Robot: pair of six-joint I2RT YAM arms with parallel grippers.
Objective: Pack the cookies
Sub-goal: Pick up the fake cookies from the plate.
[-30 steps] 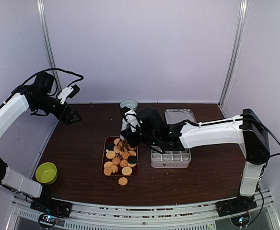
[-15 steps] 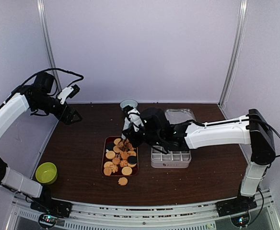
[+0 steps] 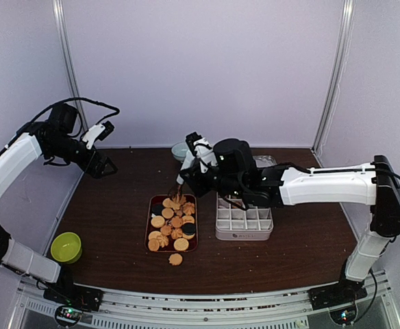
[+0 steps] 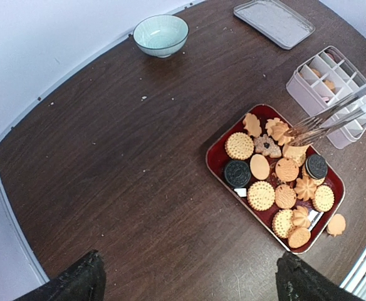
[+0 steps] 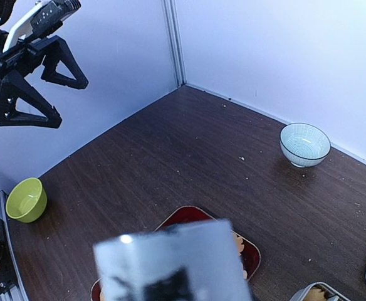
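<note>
Right gripper (image 3: pixel 193 164) clamps metal tongs (image 4: pixel 321 125), tips over golden cookies (image 4: pixel 261 194) in red rectangular tray (image 4: pixel 217 162); left gripper (image 3: pixel 107 166) released, left of tray.

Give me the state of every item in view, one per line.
cookies: loose on the tray, unpacked
stray cookie: on the table, off the tray
divided box: open, a few cells filled
lid: off, flat on the table
blue bowl: upright, empty
green bowl: upright, empty
tongs: held by the right hand, tips at the cookies
left hand: open, raised, empty
</note>
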